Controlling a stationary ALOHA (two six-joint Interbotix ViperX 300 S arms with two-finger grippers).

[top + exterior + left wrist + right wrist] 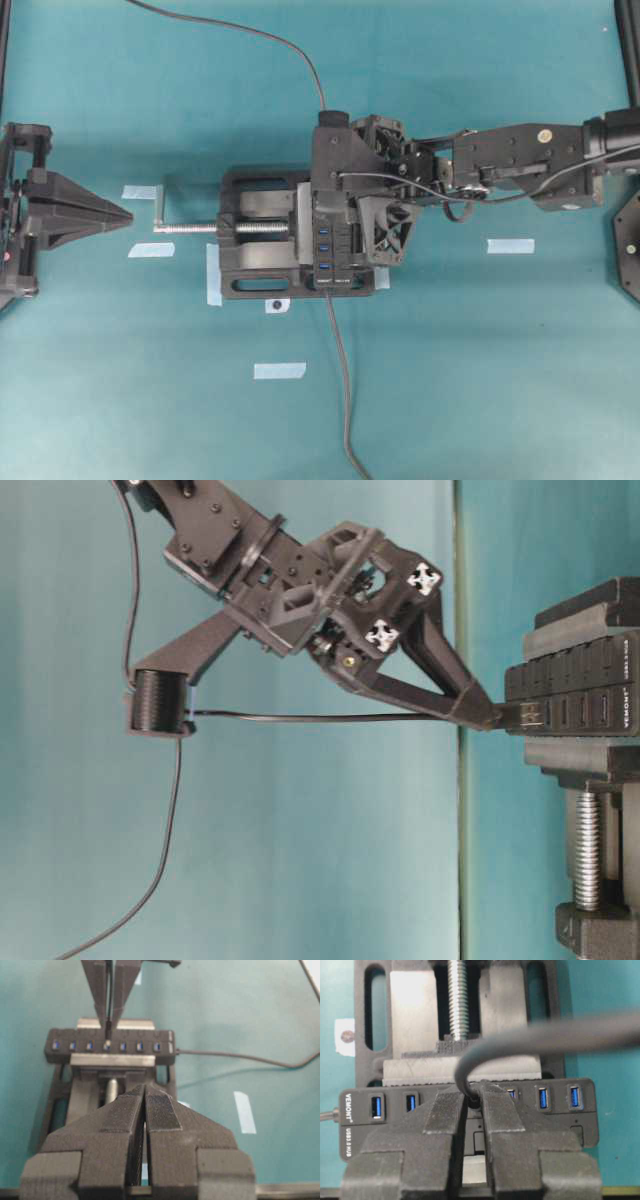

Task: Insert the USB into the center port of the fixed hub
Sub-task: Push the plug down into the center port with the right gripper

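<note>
Pinching the small dark USB [524, 716], right ribbed fingers [492, 1110] meet slotted black fixed hub [580, 1115]; left fingers [162, 1110] together.

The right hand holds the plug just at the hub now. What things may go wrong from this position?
1. The USB sits at the center port with close neighbours either side; a small sideways slip could catch the port edge or jam.
2. The right hand pinches the plug only at its fingertips, so pushing might tilt it or slide it back.
3. The cable arches over the fingers in the right wrist view and might tug the plug askew.
</note>
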